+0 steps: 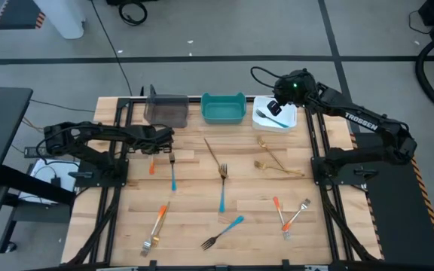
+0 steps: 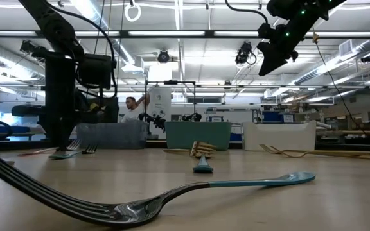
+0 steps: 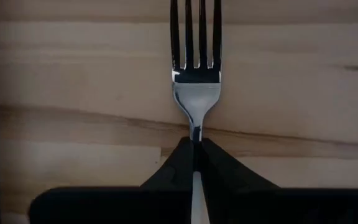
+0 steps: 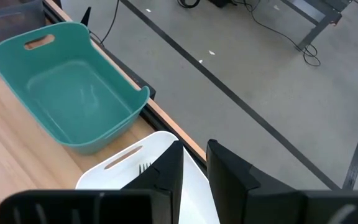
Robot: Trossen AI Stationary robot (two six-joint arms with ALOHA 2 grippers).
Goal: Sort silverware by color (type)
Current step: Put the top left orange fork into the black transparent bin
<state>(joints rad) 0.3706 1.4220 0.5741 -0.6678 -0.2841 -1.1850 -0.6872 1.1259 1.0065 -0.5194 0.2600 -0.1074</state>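
Glossy metal fork (image 3: 196,93), matt wood tbl (image 3: 73,81)

Your left arm reaches low across the worktop's rear left part, wrist level, and its tool (image 3: 194,163) has its two dark fingers (image 3: 174,167) pressed together on a thin stem. Your right arm stretches toward the rear right corner, held high, with its tool (image 4: 194,163) slanted, a narrow gap between its fingers (image 4: 166,169).
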